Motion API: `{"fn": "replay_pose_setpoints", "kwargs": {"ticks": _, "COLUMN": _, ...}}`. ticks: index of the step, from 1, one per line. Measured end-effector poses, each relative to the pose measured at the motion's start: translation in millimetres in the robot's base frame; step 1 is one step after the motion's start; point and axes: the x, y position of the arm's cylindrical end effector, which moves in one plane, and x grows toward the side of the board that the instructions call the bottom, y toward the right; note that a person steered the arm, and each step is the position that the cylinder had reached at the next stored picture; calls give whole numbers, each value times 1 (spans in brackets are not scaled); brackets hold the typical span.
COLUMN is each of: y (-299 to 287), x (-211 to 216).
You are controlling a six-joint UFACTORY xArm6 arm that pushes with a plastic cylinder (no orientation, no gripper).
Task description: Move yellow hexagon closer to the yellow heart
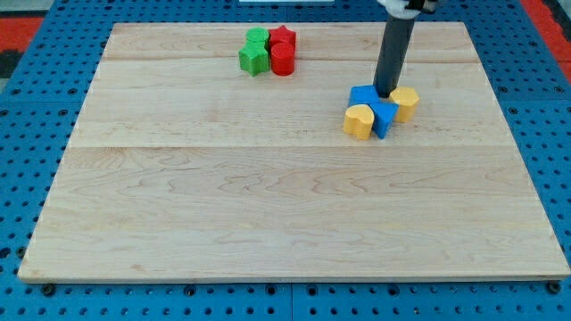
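The yellow hexagon (406, 102) sits at the view's right, touching the right side of two blue blocks (373, 107). The yellow heart (359, 121) lies on the left-bottom side of the same blue blocks, touching them. The blue blocks stand between the two yellow pieces. My tip (385, 94) comes down from the view's top and rests at the top edge of the blue blocks, just left of the yellow hexagon.
Two green blocks (255, 51) and two red blocks (282, 50) form a tight cluster near the view's top, left of centre. The wooden board (268, 205) lies on a blue pegboard table.
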Motion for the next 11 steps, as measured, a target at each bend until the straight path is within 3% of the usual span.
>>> {"fn": "replay_pose_setpoints", "kwargs": {"ticks": 2, "y": -33, "x": 102}}
{"fn": "replay_pose_setpoints", "kwargs": {"ticks": 5, "y": -86, "x": 130}}
{"fn": "replay_pose_setpoints", "kwargs": {"ticks": 6, "y": -44, "x": 190}}
{"fn": "replay_pose_setpoints", "kwargs": {"ticks": 7, "y": -5, "x": 214}}
{"fn": "replay_pose_setpoints", "kwargs": {"ticks": 8, "y": 78, "x": 198}}
{"fn": "replay_pose_setpoints", "kwargs": {"ticks": 9, "y": 134, "x": 137}}
{"fn": "replay_pose_setpoints", "kwargs": {"ticks": 10, "y": 134, "x": 78}}
{"fn": "replay_pose_setpoints", "kwargs": {"ticks": 11, "y": 89, "x": 10}}
